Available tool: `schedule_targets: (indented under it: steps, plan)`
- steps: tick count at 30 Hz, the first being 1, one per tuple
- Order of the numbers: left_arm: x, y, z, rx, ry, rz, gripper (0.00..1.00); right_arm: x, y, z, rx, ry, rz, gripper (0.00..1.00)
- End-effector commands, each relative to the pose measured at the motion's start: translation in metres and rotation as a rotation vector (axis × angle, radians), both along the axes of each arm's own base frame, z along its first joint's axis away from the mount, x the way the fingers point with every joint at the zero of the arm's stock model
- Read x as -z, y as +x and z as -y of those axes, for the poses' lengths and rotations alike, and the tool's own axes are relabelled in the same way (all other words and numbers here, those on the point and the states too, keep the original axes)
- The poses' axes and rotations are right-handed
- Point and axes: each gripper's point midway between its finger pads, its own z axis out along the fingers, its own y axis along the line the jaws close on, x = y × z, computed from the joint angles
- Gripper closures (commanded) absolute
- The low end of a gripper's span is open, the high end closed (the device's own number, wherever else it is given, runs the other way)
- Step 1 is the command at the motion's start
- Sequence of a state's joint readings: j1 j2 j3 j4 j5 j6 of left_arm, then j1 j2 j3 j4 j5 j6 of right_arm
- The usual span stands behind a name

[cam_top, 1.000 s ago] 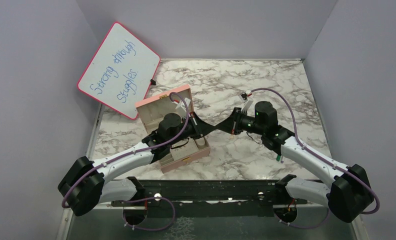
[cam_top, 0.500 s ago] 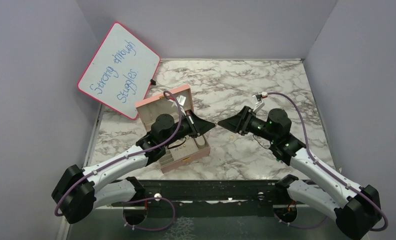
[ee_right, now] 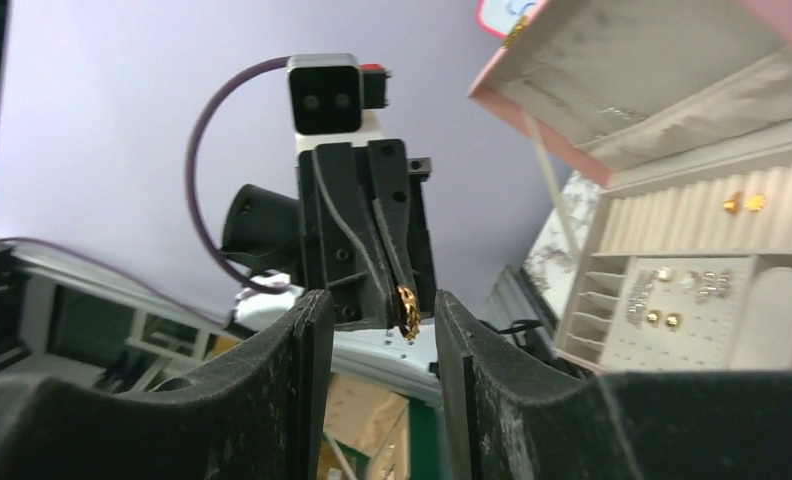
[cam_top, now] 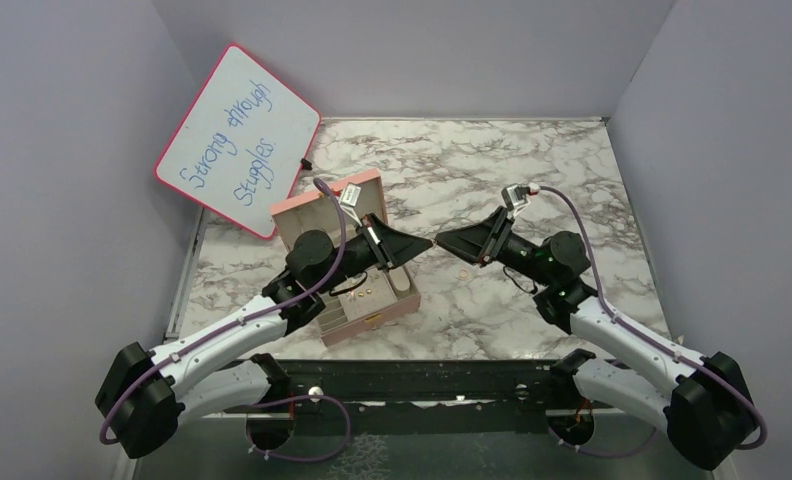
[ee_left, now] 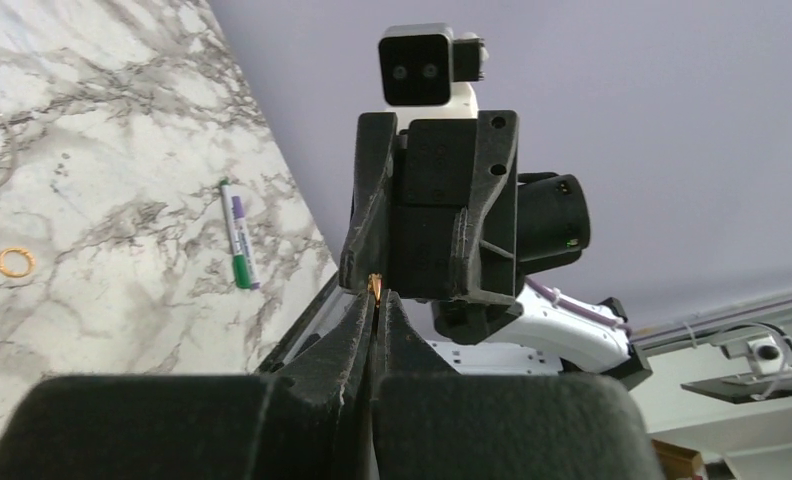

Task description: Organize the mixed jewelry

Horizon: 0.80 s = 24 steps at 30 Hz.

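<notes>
One tiny gold piece [ee_right: 408, 310] sits clamped in the black left gripper [ee_left: 375, 300] mid-frame; right gripper [ee_right: 380, 300] gapes empty opposite. Thin gold ring [ee_left: 15, 262] lies on veined marble table [cam_top: 572, 170]; ridged pink box [cam_top: 377, 318] left.

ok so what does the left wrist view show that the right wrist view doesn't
Only left wrist: a loose gold ring and two pens on the marble table. Only right wrist: the open pink box with studs in its tray. Both: the small gold piece pinched in the shut left hand, facing the open right hand.
</notes>
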State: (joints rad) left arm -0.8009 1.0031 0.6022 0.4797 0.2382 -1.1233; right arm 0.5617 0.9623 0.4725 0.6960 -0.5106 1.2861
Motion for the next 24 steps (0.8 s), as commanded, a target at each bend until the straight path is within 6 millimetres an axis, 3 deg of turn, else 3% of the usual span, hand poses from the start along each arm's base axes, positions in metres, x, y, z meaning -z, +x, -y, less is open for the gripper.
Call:
schedule_targets:
  steps: [1,14,24]
  plan:
    - [-0.045,-0.012,-0.001,0.047,-0.126,0.068,1.0,-0.038,-0.02,-0.003,-0.11,0.123,0.077,0.57]
    - [-0.05,-0.014,-0.005,0.039,-0.161,0.077,1.0,-0.048,-0.027,-0.001,-0.134,0.152,0.106,0.85]
    - [-0.049,-0.015,-0.004,0.05,-0.158,0.085,1.0,-0.047,-0.022,-0.005,-0.135,0.13,0.117,0.9]
